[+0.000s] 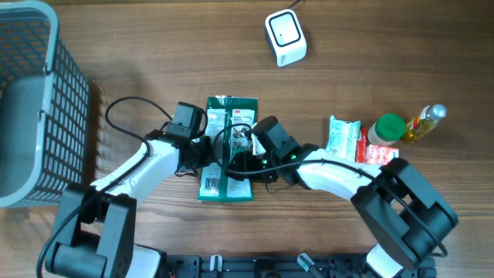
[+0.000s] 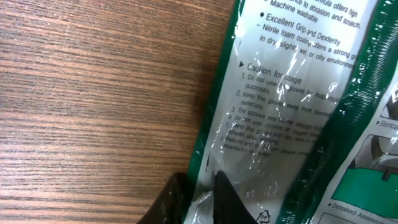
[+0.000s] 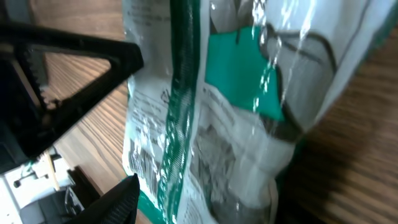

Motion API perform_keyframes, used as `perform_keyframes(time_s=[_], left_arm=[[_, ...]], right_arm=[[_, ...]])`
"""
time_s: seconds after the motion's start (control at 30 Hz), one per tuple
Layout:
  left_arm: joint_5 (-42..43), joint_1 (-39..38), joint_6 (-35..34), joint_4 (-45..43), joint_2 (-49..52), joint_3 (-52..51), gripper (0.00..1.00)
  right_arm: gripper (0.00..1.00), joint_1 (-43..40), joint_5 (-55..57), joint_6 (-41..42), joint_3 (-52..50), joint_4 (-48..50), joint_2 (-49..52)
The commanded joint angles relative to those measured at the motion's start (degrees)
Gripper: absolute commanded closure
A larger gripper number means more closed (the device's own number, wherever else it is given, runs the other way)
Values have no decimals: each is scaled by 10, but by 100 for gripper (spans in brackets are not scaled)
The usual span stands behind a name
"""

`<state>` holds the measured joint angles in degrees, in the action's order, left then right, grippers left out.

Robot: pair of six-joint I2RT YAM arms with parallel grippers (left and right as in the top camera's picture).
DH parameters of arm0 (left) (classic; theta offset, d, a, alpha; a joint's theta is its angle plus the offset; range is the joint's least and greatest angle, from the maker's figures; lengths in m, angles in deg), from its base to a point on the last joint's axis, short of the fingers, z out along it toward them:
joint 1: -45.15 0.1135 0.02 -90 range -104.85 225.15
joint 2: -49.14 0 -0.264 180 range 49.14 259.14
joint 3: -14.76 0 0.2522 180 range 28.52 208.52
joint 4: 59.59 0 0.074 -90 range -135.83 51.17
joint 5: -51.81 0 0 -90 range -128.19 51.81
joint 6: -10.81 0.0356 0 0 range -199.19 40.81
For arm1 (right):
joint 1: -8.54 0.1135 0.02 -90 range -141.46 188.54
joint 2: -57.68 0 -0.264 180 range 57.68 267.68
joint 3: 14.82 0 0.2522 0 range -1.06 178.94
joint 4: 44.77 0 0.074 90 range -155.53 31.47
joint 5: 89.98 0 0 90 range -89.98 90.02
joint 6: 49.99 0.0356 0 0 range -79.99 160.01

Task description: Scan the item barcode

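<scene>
The item is a green and white plastic package (image 1: 228, 147) of gloves, lying mid-table between both arms. My left gripper (image 1: 202, 152) is shut on its left edge; in the left wrist view the two dark fingers (image 2: 227, 199) pinch the clear film of the package (image 2: 292, 106). My right gripper (image 1: 245, 150) stands open over the package's right side. In the right wrist view one black finger (image 3: 115, 202) sits by the package's edge near a barcode (image 3: 142, 163); the other finger is hidden. The white scanner (image 1: 285, 37) stands at the far centre.
A grey mesh basket (image 1: 31, 100) fills the left edge. To the right lie a white and green packet (image 1: 343, 137), a green-lidded jar (image 1: 388, 127), a yellow bottle (image 1: 424, 122) and a red packet (image 1: 378, 154). Black cables loop over the package.
</scene>
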<state>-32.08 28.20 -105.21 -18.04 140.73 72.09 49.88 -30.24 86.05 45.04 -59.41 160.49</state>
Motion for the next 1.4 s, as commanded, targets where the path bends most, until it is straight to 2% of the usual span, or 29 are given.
perform_keyframes(time_s=[0.0, 0.17, 0.23, 0.4, 0.5, 0.63, 0.77, 0.83, 0.97, 1.1, 1.2, 1.27, 1.37], left_arm=[[1, -3, 1, 1, 3, -14, 90], [0, -3, 1, 1, 3, -14, 90], [0, -3, 1, 1, 3, -14, 89], [0, -3, 1, 0, 3, -14, 89], [0, -3, 1, 0, 3, -14, 89], [-2, -3, 1, -2, 3, -14, 89], [-11, -2, 21, -4, 2, -11, 79], [-44, -1, 34, -3, -5, -4, 74], [-137, -1, 34, -2, -41, 12, 62], [-232, 7, 33, -20, -81, 18, 57], [-239, 33, 33, -32, -82, 18, 56], [-233, 52, 33, -32, -82, 17, 48], [-215, 66, 33, -32, -82, 17, 44]], right_arm=[[41, 3, 7, 7, -16, 29, 47], [43, 3, -2, 6, -16, 69, 56], [50, 3, -2, 7, -16, 79, 56], [50, 3, 1, 7, -16, 91, 56], [58, 3, 8, 6, -16, 92, 56], [81, 3, 11, 4, -16, 101, 56], [93, 3, 24, -28, -16, 101, 56], [96, 3, 29, -41, -16, 101, 56], [92, 3, 35, -41, -16, 101, 56], [91, 3, 35, -42, -16, 93, 56], [91, -15, -11, -54, -15, 75, 47], [92, -55, -88, -103, -13, 72, 12], [95, -95, -118, -164, -13, 30, -48]])
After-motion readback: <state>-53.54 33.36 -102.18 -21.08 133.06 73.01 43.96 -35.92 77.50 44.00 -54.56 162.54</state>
